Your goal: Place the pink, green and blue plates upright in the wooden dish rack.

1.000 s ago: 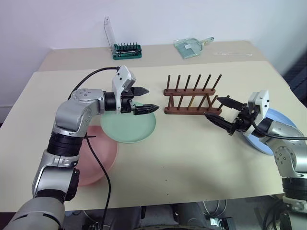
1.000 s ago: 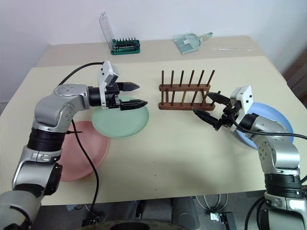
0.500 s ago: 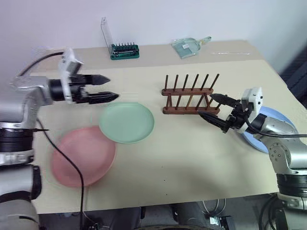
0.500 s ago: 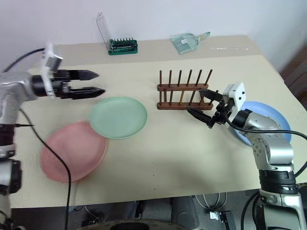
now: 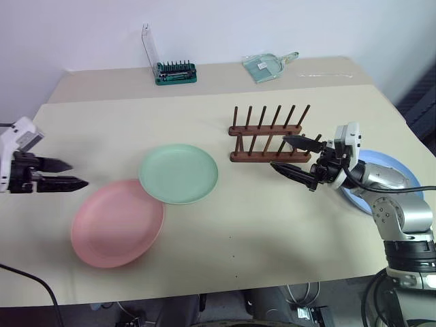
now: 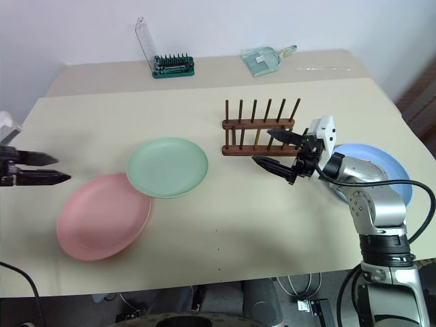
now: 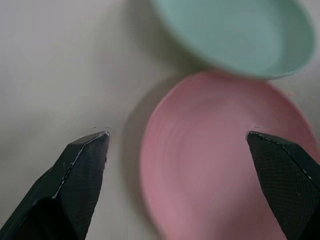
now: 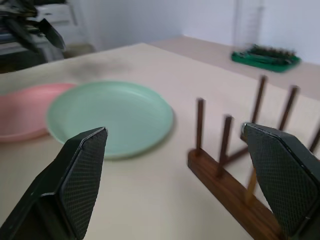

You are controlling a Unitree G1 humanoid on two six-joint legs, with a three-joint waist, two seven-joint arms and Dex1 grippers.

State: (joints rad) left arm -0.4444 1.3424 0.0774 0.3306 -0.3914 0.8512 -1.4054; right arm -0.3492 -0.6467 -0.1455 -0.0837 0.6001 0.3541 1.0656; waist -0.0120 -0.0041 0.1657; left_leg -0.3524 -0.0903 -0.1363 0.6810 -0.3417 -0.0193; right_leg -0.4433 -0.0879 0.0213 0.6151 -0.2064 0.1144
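Note:
The pink plate (image 5: pixel 117 223) lies flat at the front left, with the green plate (image 5: pixel 178 173) overlapping its far right rim. The wooden dish rack (image 5: pixel 267 135) stands empty at the table's middle. The blue plate (image 5: pixel 388 178) lies flat at the right edge, partly hidden under my right arm. My left gripper (image 5: pixel 78 174) is open and empty at the table's left edge, pointing at the pink plate (image 7: pixel 220 175) from its left. My right gripper (image 5: pixel 278 152) is open and empty, just in front of the rack's right end, pointing left toward the green plate (image 8: pixel 110 117).
A green bit holder with a raised clear lid (image 5: pixel 176 70) and a clear scoop (image 5: pixel 269 66) sit on the back table section. A thin clear strip (image 5: pixel 327 75) lies at the back right. My left arm's cable hangs past the table's front left edge.
My left arm swung from above the green plate far out to the left, ending beside the pink plate, still open. My right gripper edged left along the rack's front.

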